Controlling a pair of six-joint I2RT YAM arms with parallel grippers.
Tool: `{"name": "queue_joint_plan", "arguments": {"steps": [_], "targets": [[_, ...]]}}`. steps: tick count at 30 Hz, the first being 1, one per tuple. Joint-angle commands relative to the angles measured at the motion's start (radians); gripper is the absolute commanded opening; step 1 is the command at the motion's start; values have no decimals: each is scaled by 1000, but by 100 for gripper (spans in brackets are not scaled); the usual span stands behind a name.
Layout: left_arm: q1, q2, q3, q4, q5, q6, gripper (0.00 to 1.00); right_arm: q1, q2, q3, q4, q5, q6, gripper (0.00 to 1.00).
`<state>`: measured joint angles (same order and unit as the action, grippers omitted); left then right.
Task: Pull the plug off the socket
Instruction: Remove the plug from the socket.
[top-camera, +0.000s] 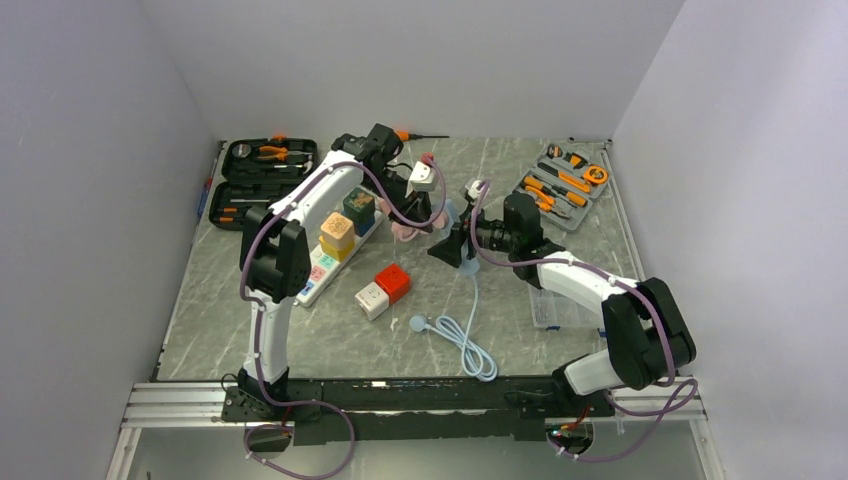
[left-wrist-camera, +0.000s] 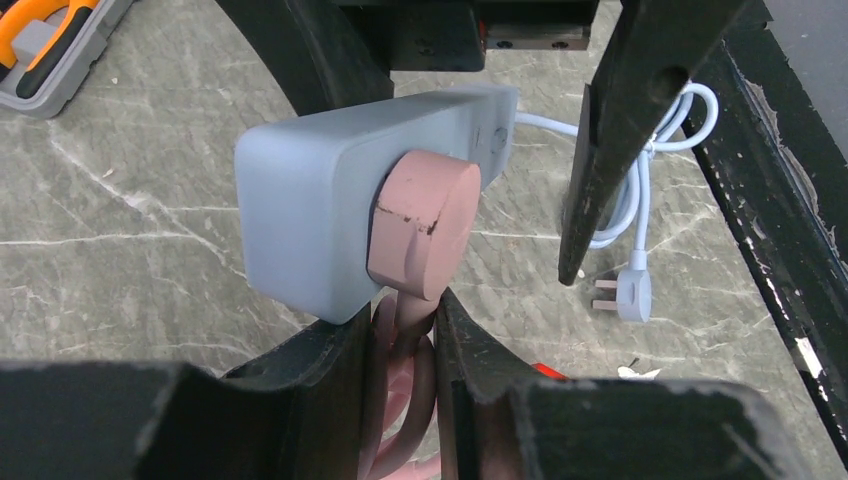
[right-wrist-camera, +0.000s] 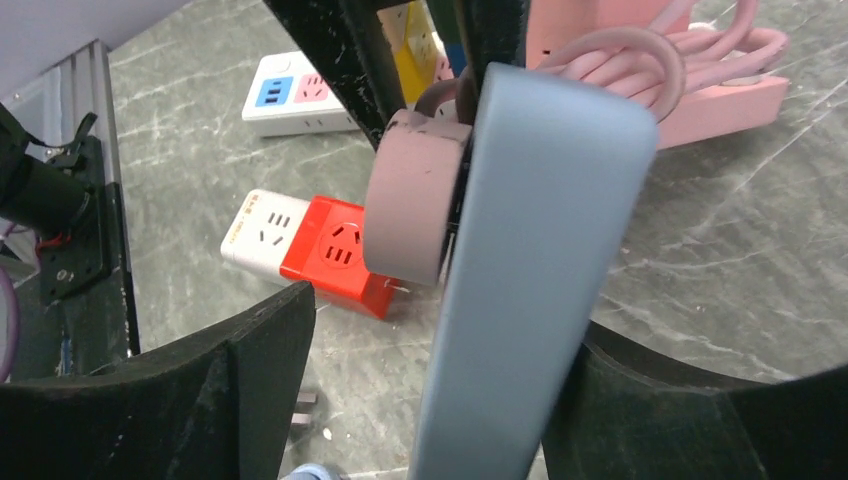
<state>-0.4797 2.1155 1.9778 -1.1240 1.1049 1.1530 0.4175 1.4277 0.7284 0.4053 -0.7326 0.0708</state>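
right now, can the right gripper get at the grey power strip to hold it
Probably yes: the grey power strip stands between the open fingers of the right gripper, with nothing else in the gap. The pink plug sticks out just beyond one finger, and the left gripper pinches only the pink cord.

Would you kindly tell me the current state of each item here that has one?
pink plug: seated in the strip's socket.
grey power strip: raised off the table, between the right jaws.
left gripper: shut on the pink cord just below the plug.
right gripper: open, astride the strip.
white plug: unplugged, lying on the table.
black tool case: open.
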Motion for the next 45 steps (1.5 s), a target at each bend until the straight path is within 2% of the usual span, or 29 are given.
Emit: {"name": "queue_joint_plan", "arguments": {"steps": [1,4,10,15,19,30,34,45], "targets": [[-2,-74,15,3,64,-32,0,9,-1,32,-11,33,-56,75],[-2,-76,11,-10,62,-19,0,9,5,41,6,37,-49,67],[-1,-76,19,-60,65,29,0,9,14,26,98,33,-10,33],[-1,-74,30,-89,64,51,0,8,39,48,111,6,10,20],[-2,-68,45,-127,69,76,0,10,49,46,145,5,39,0],[-10,-59,81,-280,94,200,0,1,54,29,155,290,10,0],[-16,-51,91,-355,105,264,0,-30,68,12,220,318,35,0],[-27,-89,24,-369,108,327,0,-90,78,-5,296,348,97,0]]}}
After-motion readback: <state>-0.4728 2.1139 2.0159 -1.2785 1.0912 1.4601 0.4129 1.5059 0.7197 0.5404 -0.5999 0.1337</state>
